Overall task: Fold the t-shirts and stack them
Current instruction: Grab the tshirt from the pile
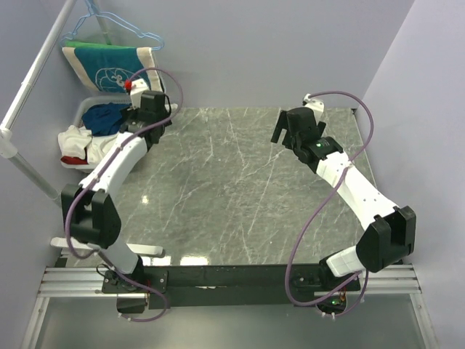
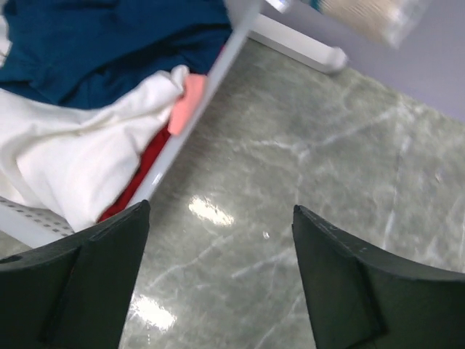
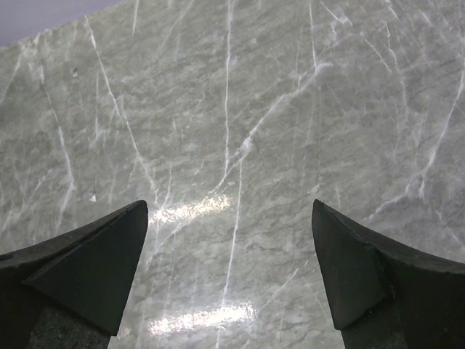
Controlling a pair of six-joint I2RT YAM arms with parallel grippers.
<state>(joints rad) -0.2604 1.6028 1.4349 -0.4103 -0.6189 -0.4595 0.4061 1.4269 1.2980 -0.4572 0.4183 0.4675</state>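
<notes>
Left wrist: we are hovering the left hand [image 2: 219, 218], open and empty, beside the basket [image 2: 211, 80] (shirts [image 2: 73, 153] heaped inside) for picking; the right hand [image 3: 229, 211] is likewise open and empty.

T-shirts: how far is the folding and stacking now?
Done: nothing; no folded shirt lies on the grey marble table. In hand: nothing; the left gripper hangs open beside the white basket of crumpled blue, white and red t-shirts, the right gripper open over the marble. Left: everything.

Light: bright, even, overhead.
Glare: white patches on glossy grey veined marble tabletop [image 3: 290, 145], lower middle.
Blur: left wrist view, upper right.
</notes>
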